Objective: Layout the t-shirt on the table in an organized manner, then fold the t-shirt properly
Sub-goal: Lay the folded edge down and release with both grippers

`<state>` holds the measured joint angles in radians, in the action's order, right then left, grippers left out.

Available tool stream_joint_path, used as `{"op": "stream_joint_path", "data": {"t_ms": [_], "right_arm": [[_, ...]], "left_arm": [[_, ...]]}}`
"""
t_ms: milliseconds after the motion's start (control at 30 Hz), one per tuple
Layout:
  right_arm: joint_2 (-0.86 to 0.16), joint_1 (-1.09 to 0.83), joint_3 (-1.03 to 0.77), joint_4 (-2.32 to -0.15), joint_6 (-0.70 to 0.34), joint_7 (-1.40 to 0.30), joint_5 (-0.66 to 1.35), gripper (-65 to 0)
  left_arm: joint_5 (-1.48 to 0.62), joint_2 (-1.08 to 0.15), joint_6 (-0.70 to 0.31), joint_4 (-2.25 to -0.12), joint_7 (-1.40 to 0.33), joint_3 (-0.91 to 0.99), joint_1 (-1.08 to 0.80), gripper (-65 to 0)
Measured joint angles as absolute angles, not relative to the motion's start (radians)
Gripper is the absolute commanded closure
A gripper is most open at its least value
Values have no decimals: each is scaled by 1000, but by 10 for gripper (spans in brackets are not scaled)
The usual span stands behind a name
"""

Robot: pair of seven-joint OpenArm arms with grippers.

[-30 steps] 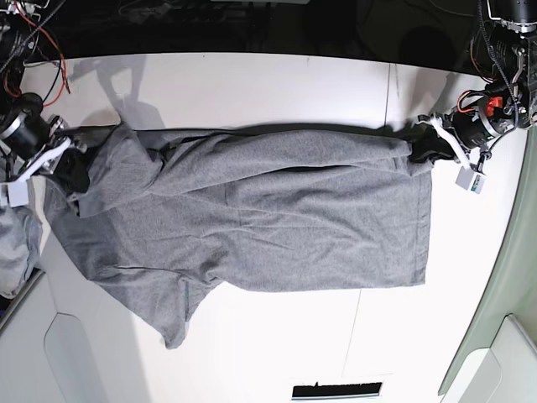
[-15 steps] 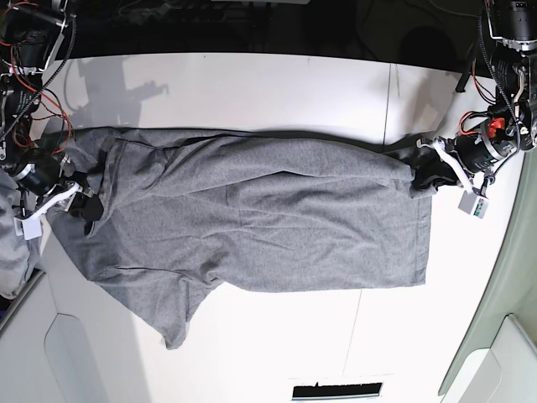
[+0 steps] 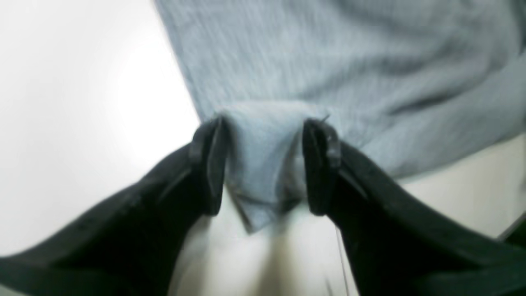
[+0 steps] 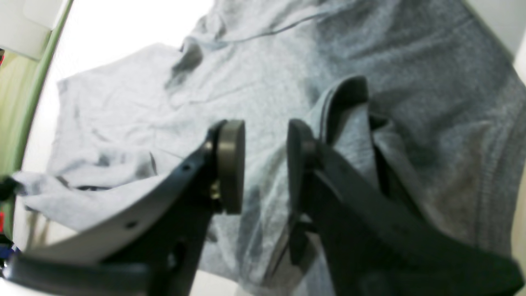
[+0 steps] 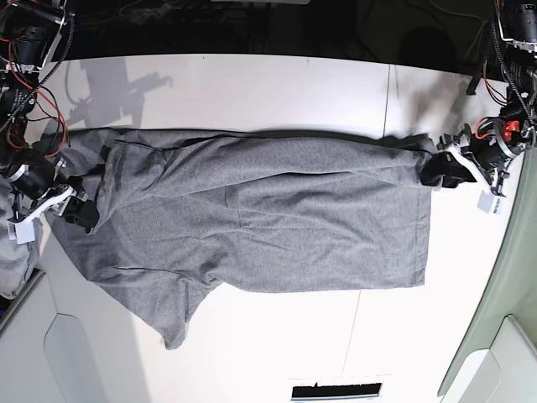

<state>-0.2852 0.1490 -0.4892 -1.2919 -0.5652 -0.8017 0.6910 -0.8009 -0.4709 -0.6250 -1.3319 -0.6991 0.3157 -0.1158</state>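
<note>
The heather-grey t-shirt (image 5: pixel 252 218) lies spread across the white table (image 5: pixel 252 84), stretched lengthwise along it, its left end reaching the table's left edge. Its upper edge runs nearly straight, with a long soft fold just below it. One short sleeve (image 5: pixel 180 315) sticks out toward the table's near edge. The hem end lies just past the table's thin dark seam (image 5: pixel 388 92). Shallow wrinkles cross the cloth's middle.
</note>
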Motion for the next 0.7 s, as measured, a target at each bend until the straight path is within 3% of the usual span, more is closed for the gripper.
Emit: {"op": "stream_joint_path", "data": {"t_ms": [333,400,500,700], "right_arm": [[-295,147,-696,-1292,-565,-837,671,-185],[-323,121,-716,-1293,-565,-832,671,-243],[-363,49,-720,-1296,-562,-808,657,-361],[-362,-41,-719,-1268,-551,-727,620,-373]], "left_arm": [[-838,-474,-624,-1302,-744,373,-119,-319],[-865,-474,-624,-1293,-744,373,-126,-328],[-877,-464,-625,-1283,-744,373,-127,-404],[-868,-420,-625,-1250,-715,373,-127,-408]]}}
